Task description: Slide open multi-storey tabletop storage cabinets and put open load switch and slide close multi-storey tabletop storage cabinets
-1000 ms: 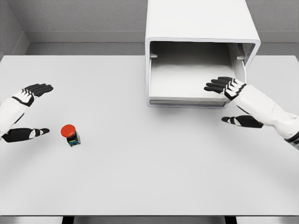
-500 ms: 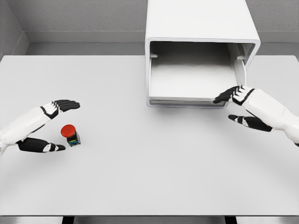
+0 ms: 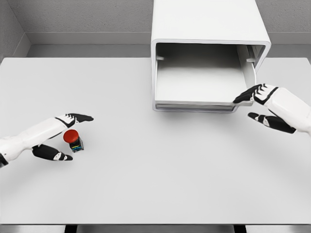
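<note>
The load switch (image 3: 73, 139), a small dark block with a red round cap, stands on the white table at the left. My left hand (image 3: 65, 136) is open around it, fingers (image 3: 80, 117) behind it and thumb (image 3: 53, 154) in front, close but not gripping. The white storage cabinet (image 3: 209, 24) sits at the back right, its drawer (image 3: 194, 104) slid out and empty. My right hand (image 3: 260, 104) is open just off the drawer's front right corner, fingertips near it.
The white table (image 3: 155, 184) stretches wide in front of the cabinet. A grey wall runs behind the table.
My left hand has moved right and closed in around the load switch. My right hand has drawn back to the right, off the drawer's front to its right corner.
</note>
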Robot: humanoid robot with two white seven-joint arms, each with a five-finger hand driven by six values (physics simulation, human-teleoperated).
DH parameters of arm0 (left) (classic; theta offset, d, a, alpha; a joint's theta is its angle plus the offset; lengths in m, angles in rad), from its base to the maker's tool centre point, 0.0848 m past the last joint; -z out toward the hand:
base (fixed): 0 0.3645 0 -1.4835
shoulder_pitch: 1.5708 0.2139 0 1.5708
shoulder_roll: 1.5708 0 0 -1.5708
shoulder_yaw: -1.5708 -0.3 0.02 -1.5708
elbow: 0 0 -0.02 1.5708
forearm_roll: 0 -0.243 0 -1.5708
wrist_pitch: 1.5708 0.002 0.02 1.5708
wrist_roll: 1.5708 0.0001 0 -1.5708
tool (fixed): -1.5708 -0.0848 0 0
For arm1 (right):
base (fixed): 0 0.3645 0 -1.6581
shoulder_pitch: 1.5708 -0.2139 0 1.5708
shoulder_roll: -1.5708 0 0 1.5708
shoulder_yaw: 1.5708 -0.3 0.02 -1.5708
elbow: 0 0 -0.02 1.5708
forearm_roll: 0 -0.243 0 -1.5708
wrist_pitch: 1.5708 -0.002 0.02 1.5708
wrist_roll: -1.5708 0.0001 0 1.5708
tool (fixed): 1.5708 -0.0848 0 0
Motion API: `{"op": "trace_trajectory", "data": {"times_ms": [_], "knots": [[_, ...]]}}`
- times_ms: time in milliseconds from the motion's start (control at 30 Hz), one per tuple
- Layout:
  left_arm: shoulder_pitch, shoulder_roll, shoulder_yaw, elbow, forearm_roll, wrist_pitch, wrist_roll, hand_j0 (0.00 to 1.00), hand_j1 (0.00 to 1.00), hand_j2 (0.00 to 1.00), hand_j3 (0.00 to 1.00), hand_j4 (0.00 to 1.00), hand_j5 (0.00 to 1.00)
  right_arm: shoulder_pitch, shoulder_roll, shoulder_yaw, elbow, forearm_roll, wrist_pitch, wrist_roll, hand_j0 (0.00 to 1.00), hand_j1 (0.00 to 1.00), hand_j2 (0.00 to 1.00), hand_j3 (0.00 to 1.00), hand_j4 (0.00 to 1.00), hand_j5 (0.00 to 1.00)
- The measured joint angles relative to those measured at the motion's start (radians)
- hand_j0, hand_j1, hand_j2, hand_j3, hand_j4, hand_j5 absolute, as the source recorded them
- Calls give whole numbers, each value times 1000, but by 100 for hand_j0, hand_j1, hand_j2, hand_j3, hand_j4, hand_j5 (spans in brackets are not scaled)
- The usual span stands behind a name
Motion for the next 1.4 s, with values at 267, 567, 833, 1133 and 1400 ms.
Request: {"op": "trace_trajectory", "data": {"times_ms": [267,567,833,1133,1400], "knots": [[-17,-1,-7,45,0,3,0,84,84,84,84,84,84,61,-1,-70,-12,-6,0,-1,64,64,64,64,64,64],[-17,-2,-27,58,-3,3,1,77,77,77,77,77,77,106,-1,-95,-13,-9,0,-3,64,64,64,64,64,64],[-18,0,-36,75,-3,3,1,64,64,64,64,64,64,147,-1,-147,-13,-10,0,-4,66,66,66,66,66,66],[-18,5,-33,76,0,3,0,48,48,48,48,48,48,170,7,-129,-12,-1,0,-3,67,67,67,67,67,67],[-20,6,-27,65,1,3,1,44,44,44,44,44,44,172,10,-99,-13,3,0,0,66,66,66,66,66,66]]}}
